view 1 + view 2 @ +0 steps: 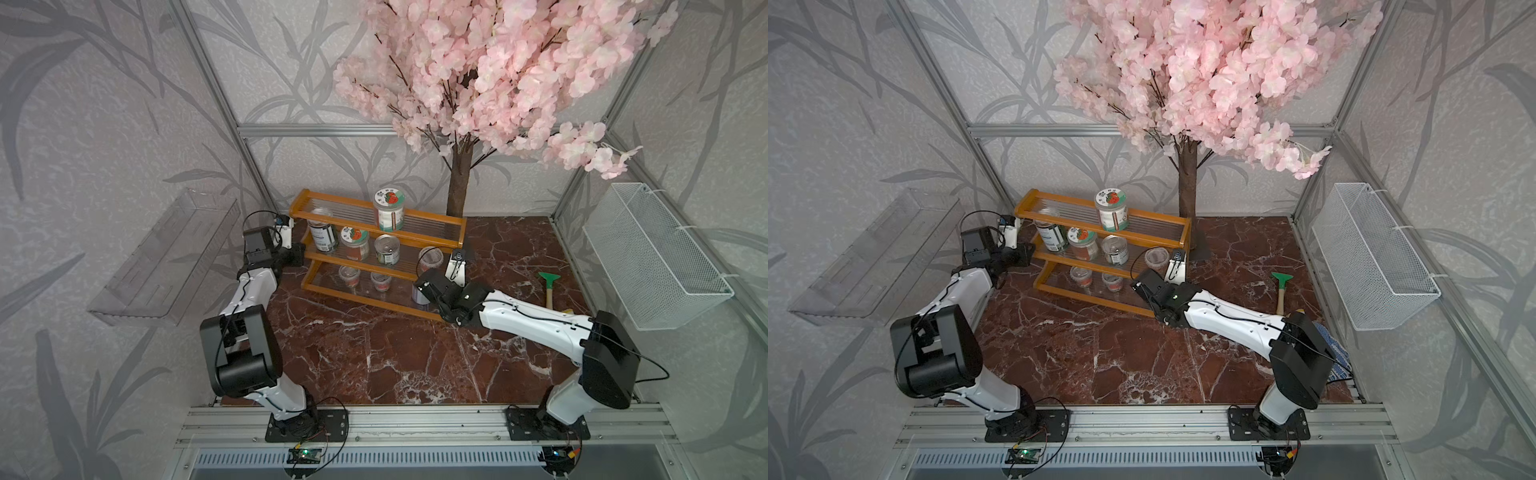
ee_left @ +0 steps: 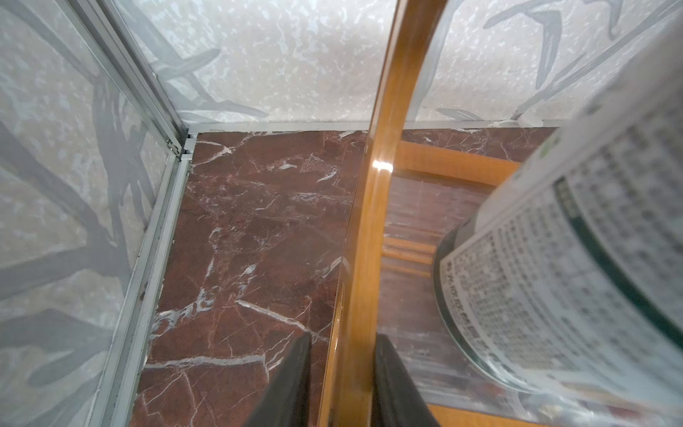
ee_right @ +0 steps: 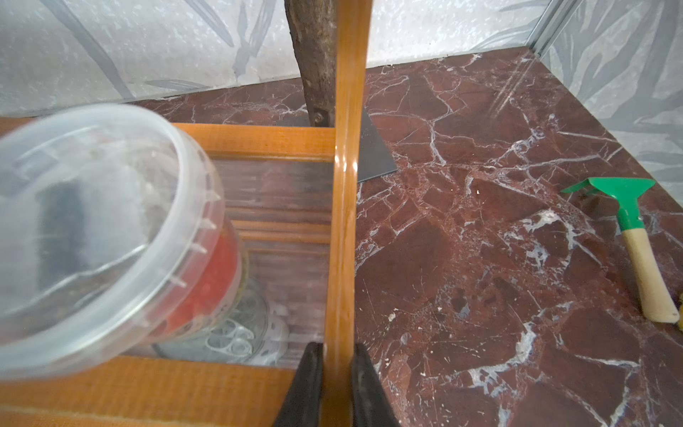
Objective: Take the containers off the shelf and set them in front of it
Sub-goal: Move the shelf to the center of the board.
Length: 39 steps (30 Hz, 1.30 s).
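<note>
Orange-brown wood shelf [image 1: 353, 297] sits toward table's [image 1: 374, 365] 12 o'clock, containers [image 1: 388, 210] all on tiers, none in front yet. Left gripper [image 2: 343, 344] closing on shelf's 9 o'clock end, right gripper [image 3: 337, 349] clenched on 3 o'clock end. Judgement: keep both ends level, slow; tin [image 2: 554, 258] and cup [image 3: 103, 229] just beside grippers could topple.

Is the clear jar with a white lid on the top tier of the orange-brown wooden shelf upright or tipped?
Upright: the white-lidded clear jar stands on its base, lid upward.
</note>
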Motion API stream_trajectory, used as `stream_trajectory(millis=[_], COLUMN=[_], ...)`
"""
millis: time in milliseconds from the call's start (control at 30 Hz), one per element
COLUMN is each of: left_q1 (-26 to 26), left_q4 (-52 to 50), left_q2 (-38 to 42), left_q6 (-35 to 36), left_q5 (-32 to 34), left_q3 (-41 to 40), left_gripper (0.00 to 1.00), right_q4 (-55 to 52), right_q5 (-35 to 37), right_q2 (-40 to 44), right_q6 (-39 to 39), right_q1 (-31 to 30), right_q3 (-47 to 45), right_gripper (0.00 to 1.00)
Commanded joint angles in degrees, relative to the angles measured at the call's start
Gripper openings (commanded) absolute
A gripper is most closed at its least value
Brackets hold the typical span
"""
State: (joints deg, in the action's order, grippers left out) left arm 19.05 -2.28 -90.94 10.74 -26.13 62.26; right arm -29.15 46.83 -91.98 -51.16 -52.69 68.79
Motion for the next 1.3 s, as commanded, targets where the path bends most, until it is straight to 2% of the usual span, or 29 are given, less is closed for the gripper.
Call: stream_trajectory(millis=[0, 133, 333, 433, 700, 933, 1267], left_q1=[0.1, 0.1, -0.9, -1.7, -8.5, -11.0, -17.1], left_q4=[-1.3, -1.9, -3.8, -4.3, -6.9, -7.4, -4.2], left_q2=[2.4, 5.3, 11.6, 15.4, 25.4, 31.3, 33.4], left_q6=[0.2, -0.8, -3.1, -4.4, -7.1, -12.1, -17.2], left_q5=[0.6, 0.6, 0.9, 1.6, 6.7, 5.9, 6.1], left_q3=[-2.2, -4.2, -10.3, -14.3, -21.6, -25.1, -27.8], left_gripper=[0.29, 0.29, 0.29, 0.30, 0.31, 0.32, 0.32], right_q4=[-0.5, 0.3, 4.3, 7.1, 11.5, 12.7, 16.4], right_q5=[2.4, 2.4, 1.8, -2.1, -8.6, -12.2, -18.9], right_q2=[2.9, 3.1, 5.0, 6.2, 10.8, 15.0, 17.9], right_q6=[5.6, 7.6, 16.7, 21.1, 30.5, 33.8, 38.7], right_q1=[-0.2, -0.2, 0.3, 2.5, 6.9, 11.1, 17.3], right_q3=[-0.2, -0.6, -2.6, -4.4, -9.5, -13.4, -18.1], right_gripper=[0.01, 0.01, 0.01, 0.01, 0.00, 0.00, 0.00])
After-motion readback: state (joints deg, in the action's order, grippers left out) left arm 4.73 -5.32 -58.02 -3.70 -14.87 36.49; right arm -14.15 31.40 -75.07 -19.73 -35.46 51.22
